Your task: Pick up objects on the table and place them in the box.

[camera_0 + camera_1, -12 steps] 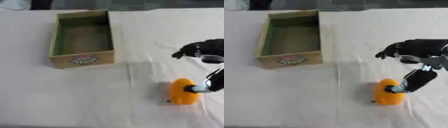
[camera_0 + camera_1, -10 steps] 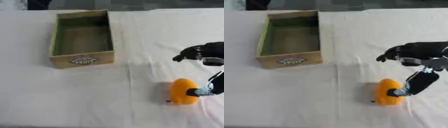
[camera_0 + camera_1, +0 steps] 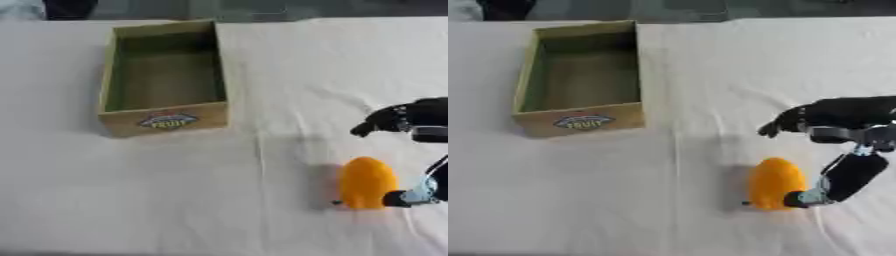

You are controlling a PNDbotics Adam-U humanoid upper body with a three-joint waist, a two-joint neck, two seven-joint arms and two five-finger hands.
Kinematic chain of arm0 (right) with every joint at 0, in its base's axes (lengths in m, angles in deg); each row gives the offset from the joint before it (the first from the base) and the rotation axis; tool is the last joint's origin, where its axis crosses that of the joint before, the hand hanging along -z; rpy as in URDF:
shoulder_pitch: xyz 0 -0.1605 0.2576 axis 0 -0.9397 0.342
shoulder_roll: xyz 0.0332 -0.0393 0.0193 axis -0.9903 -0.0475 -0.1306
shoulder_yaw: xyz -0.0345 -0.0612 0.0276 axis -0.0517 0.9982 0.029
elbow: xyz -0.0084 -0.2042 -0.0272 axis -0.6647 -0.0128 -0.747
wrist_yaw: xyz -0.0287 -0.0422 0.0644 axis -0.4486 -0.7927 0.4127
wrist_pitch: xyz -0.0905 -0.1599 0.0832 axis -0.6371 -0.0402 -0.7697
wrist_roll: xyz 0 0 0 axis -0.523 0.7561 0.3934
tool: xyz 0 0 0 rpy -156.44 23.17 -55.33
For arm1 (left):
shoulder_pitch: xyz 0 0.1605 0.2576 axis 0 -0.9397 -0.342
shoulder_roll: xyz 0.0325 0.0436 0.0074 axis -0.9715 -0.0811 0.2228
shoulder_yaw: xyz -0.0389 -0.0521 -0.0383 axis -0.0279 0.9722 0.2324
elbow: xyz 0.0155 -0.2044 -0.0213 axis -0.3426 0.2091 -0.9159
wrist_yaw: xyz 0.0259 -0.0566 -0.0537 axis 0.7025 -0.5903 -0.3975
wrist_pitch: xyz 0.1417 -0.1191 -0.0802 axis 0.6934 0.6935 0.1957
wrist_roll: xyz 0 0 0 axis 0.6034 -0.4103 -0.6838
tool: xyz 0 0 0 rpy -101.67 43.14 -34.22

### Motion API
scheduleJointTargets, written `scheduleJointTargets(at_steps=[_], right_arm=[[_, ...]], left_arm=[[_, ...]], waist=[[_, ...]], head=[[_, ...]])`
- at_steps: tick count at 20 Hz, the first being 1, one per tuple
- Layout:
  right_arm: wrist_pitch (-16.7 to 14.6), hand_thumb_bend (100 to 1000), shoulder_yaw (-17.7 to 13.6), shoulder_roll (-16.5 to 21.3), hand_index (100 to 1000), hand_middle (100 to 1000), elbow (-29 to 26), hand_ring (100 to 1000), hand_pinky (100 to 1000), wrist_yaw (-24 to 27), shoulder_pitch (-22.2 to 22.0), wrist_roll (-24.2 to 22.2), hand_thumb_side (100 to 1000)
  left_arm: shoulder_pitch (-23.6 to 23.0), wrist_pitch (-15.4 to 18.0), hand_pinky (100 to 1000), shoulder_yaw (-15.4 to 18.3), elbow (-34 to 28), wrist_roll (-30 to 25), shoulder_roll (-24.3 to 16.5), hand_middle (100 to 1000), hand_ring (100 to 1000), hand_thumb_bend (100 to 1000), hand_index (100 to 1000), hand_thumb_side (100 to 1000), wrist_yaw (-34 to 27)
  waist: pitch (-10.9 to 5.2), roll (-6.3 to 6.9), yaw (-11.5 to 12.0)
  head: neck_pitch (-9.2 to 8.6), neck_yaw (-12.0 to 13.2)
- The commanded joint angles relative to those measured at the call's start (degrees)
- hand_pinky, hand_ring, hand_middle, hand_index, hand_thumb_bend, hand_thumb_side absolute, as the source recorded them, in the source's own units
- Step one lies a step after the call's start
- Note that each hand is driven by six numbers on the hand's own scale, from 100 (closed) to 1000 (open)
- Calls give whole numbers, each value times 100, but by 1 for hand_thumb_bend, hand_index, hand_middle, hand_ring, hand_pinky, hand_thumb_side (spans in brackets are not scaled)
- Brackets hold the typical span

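Observation:
An orange, egg-shaped fruit (image 3: 775, 183) lies on the white tablecloth at the lower right. My right hand (image 3: 846, 115) comes in from the right edge, just right of the fruit and above it. Its fingers (image 3: 785, 122) reach left, hanging over the fruit's far end without touching it. The thumb tip (image 3: 798, 198) rests against the fruit's lower right side. The hand is open and holds nothing. The cardboard box (image 3: 166, 119), green inside and with a label on its front wall, stands at the upper left with nothing in it. My left hand is out of sight.
The white cloth (image 3: 175, 200) covers the table, with a crease running down from the box's right corner. Something dark shows at the far edge beyond the box (image 3: 70, 7).
The right hand's fingers have come lower, closer to the fruit's far end. The thumb stays at the fruit, and neither the fruit nor the box has moved.

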Motion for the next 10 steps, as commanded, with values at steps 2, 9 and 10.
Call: scheduleJointTargets(at_steps=[2,9,10], right_arm=[[149,543,11,147,1000,866,-78,989,871,-36,-72,-157,544],[310,537,214,-53,1000,860,-78,982,868,-311,-110,-280,543],[320,543,237,-78,1000,858,-78,980,867,-346,-94,-291,549]], left_arm=[[66,7,767,40,-93,-2,-151,708,683,100,867,927,15],[91,5,767,23,-93,-16,-126,708,683,100,867,927,1],[96,5,767,20,-93,-20,-123,708,683,100,867,927,-1]], waist=[[-81,-12,25],[-19,20,80],[-13,23,84]], head=[[-62,-12],[-81,-51],[-83,-57]])
